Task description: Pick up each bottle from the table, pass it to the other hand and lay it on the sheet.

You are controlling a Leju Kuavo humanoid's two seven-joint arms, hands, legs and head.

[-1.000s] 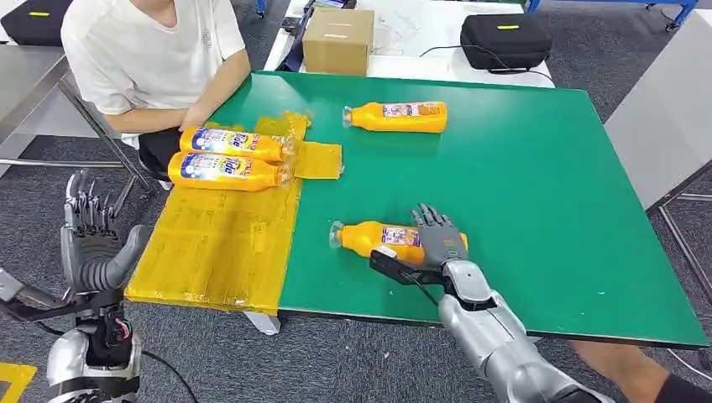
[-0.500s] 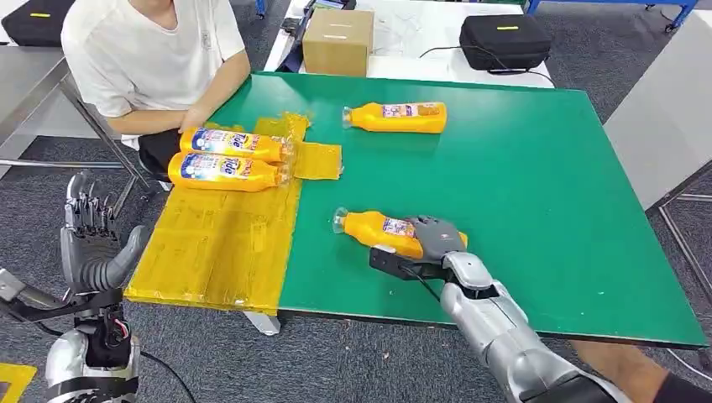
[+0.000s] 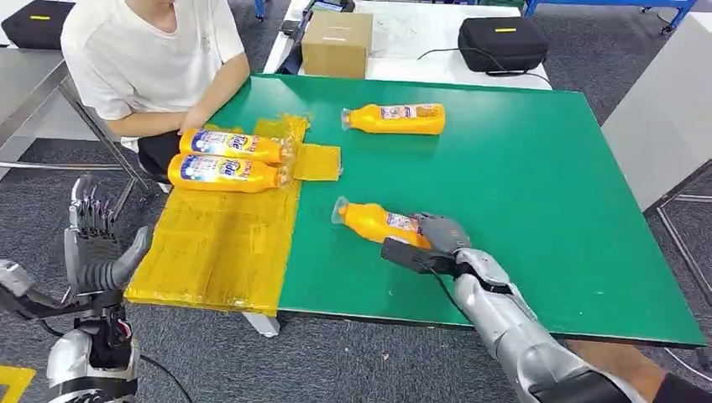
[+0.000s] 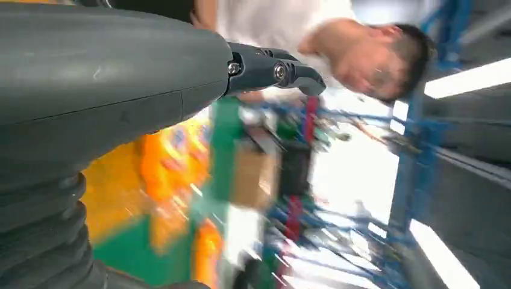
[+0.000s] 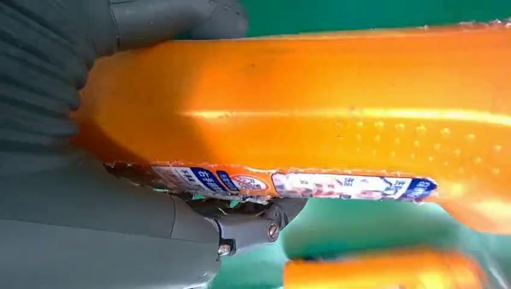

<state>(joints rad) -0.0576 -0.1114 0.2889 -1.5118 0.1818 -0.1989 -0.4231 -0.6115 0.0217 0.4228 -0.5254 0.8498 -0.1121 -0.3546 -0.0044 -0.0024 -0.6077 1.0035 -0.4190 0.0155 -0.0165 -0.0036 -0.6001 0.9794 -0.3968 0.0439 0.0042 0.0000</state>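
Bottle in hand: we have our right hand [image 3: 439, 237] wrapped around the base end of the near bottle [image 3: 379, 224], which lies at a slant on the green table [image 3: 537, 168], its cap pointing toward the yellow sheet [image 3: 218, 243].
Grip detail: in the right wrist view the thumb [image 5: 181, 18] sits on one flank of that orange body [image 5: 313, 102] and a darker finger [image 5: 253, 226] hooks under the label side, so we judge the hold firm enough to lift.
Why the base end: we read this as leaving the neck and shoulder bare for our other hand to take at the handover.
Left hand: our left hand [image 3: 94, 248] stands raised beside the table's near-left corner, fingers apart and holding nothing; its wrist view is blurred.
Sheet: two bottles [image 3: 225, 159] already lie side by side at the far end of the sheet, next to a seated person [image 3: 151, 59]; the near half of the sheet is bare, and we judge it the natural landing spot.
Far bottle: a fourth bottle [image 3: 395, 118] lies on its side well apart, toward the far edge.
Edges: the held bottle is near the table's front edge, so we should lift before swinging left.
Room: green surface between the held bottle and the sheet is open.
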